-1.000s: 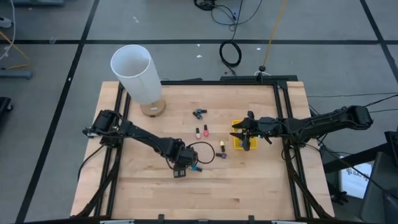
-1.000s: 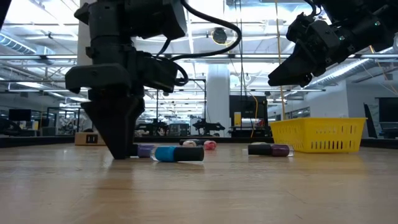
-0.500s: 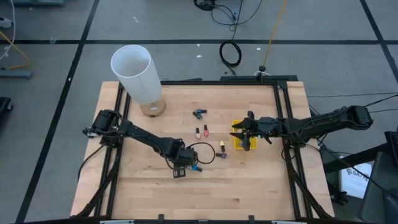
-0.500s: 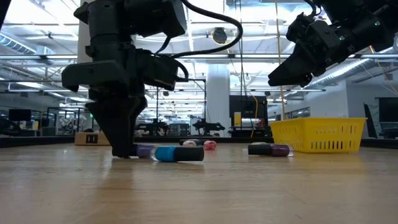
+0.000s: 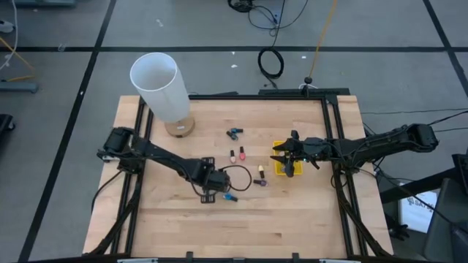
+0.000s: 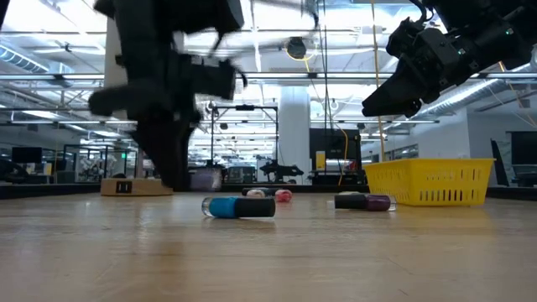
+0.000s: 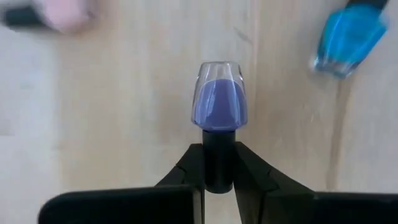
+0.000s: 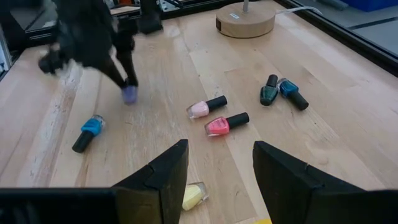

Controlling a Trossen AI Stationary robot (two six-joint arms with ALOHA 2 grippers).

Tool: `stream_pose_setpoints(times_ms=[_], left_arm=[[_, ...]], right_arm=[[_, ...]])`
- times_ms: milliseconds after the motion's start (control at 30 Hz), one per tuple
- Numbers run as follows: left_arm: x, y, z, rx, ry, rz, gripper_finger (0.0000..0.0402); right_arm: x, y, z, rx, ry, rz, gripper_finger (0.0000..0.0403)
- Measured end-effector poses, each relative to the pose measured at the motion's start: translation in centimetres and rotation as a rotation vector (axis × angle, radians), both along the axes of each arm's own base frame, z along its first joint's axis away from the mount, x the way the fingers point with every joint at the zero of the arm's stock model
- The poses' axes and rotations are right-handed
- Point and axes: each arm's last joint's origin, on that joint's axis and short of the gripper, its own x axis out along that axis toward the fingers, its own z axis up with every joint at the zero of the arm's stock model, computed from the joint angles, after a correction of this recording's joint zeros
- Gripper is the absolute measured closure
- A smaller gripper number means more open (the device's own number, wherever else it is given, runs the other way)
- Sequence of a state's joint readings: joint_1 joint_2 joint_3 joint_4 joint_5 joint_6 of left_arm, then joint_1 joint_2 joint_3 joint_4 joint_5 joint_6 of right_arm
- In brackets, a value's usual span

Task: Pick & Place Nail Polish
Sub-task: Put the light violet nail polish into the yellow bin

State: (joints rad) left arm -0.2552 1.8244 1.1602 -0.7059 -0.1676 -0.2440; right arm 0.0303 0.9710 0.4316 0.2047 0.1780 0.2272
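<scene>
Left gripper point(image 7: 217, 177) pinches the purple nail polish bottle point(image 7: 218, 104) by its dark cap, clear of the table point(image 5: 292, 219) for carrying; right gripper point(image 8: 214, 168), fingers wide, waits over the yellow bin point(image 6: 432, 180); seven bottles lie loose: blue, pink, red, teal pair, yellow, dark purple.

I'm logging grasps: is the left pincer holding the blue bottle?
No. The left pincer is shut on the cap of the purple bottle, while the blue bottle lies on the table beside it.
</scene>
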Motion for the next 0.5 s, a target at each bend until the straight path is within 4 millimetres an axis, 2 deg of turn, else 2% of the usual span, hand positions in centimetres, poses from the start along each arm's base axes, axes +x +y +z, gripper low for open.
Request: stream_pose_setpoints(times_ms=[267, 367, 500], left_arm=[[0.8, 0.9, 2.9, 0.032, -0.195, -0.037, 0.0365], [1.6, 1.6, 2.9, 0.028, -0.283, -0.076, 0.0365], [2.5, 3.6, 1.9, 0.030, -0.430, -0.062, 0.0365]], right_arm=[[0.0, 0.0, 0.0, 0.000, 0.000, 0.000, 0.0232], [0.0, 0.0, 0.0, 0.000, 0.000, 0.000, 0.0232], [0.0, 0.0, 0.0, 0.013, -0.002, -0.005, 0.0232]])
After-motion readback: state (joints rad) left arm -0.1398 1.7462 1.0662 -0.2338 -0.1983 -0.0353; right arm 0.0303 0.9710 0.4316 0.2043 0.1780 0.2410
